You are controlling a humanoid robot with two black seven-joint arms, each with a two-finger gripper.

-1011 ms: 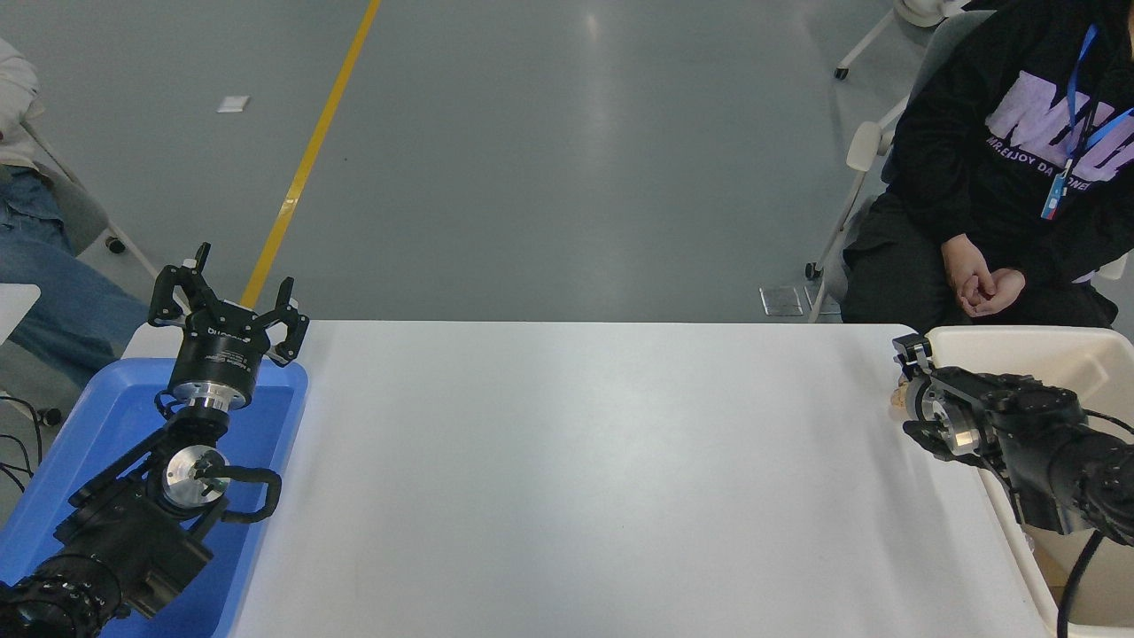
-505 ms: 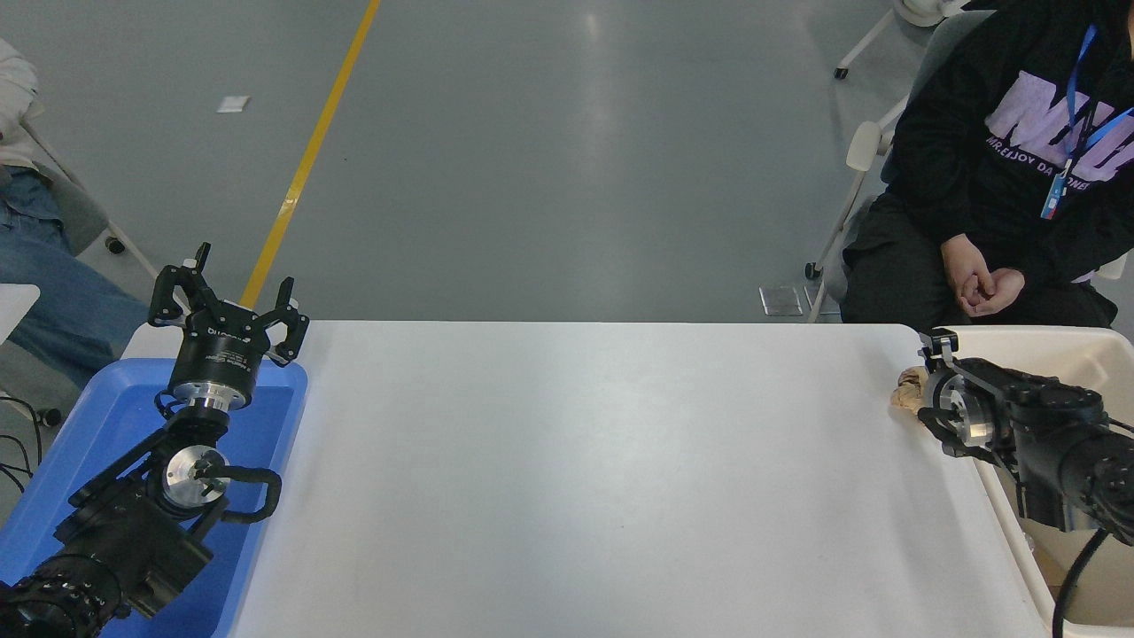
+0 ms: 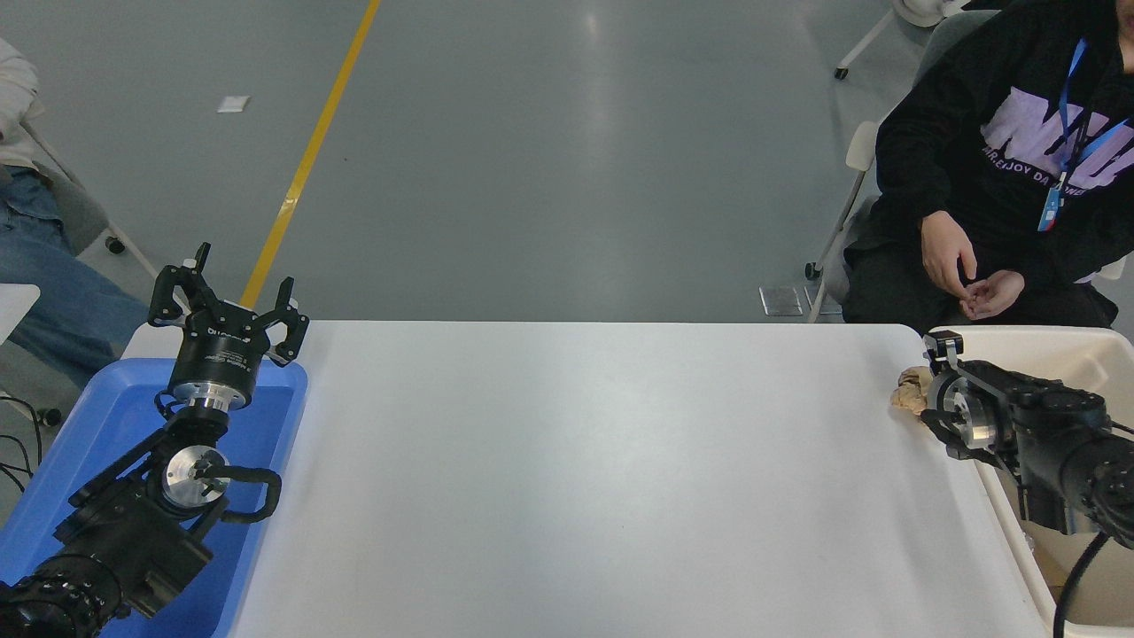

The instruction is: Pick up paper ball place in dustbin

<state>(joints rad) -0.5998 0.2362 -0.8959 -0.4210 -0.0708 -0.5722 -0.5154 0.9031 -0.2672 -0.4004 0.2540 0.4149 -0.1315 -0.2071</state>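
Note:
The paper ball [image 3: 905,392], a small tan crumpled wad, lies on the white table [image 3: 585,478] just left of the dustbin [image 3: 1063,347]. The dustbin is a cream tub at the table's right end. My right gripper [image 3: 930,386] comes in from the right across the dustbin's rim and sits right against the ball's right side, hiding part of it. It does not grip the ball. My left gripper [image 3: 229,285] is parked open above the blue tray at the far left.
A shallow blue tray [image 3: 106,416] lies under the left arm. A person in a black hoodie [image 3: 1010,151] sits beyond the far right corner, one hand [image 3: 946,252] raised near the dustbin. Another person's leg [image 3: 53,292] shows at far left.
My right arm has drawn back to the right over the dustbin's rim, uncovering more of the paper ball, which stayed almost in place. The person has lifted and parted their hands.

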